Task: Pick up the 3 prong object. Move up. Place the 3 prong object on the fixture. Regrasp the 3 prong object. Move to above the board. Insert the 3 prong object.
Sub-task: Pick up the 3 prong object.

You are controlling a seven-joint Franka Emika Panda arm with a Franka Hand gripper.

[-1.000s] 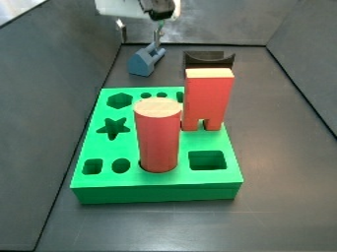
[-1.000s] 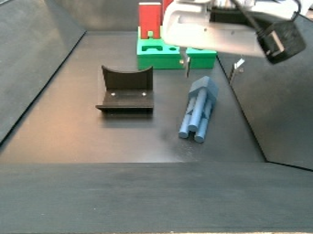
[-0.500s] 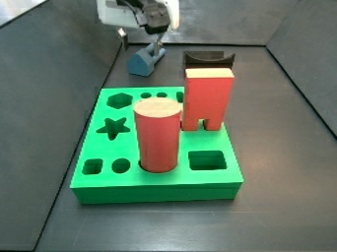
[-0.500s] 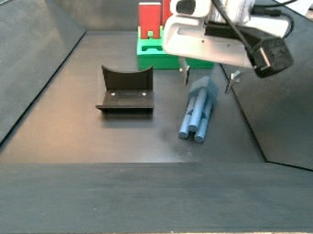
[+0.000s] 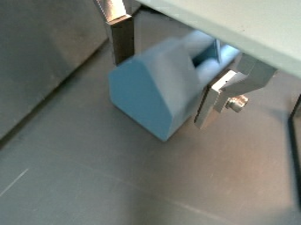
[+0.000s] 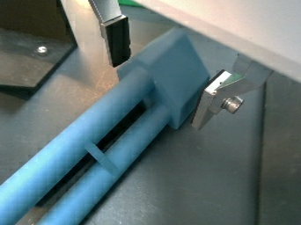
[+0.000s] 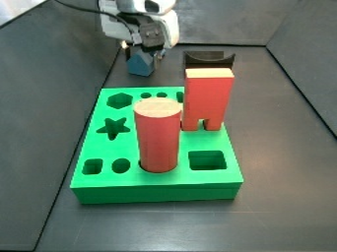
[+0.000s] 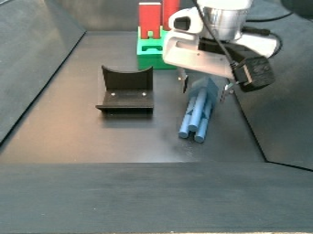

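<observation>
3 prong object (image 8: 197, 110): blue-grey plastic, pointed body, long prongs, flat on dark surface (image 8: 110, 146) right of centre, close to right wall | hand (image 6: 167, 66): low, silver fingers (image 6: 220, 95) parted astride its pointed end, not clamped | fixture (image 8: 124, 89): black, notched, left, apart | board (image 7: 99, 138): green, with red blocks.

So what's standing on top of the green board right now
On the board stand a tall red cylinder and a red rectangular block, both upright in its cut-outs. The holes beneath them are covered. The gripper is behind the board, around the 3 prong object.
</observation>
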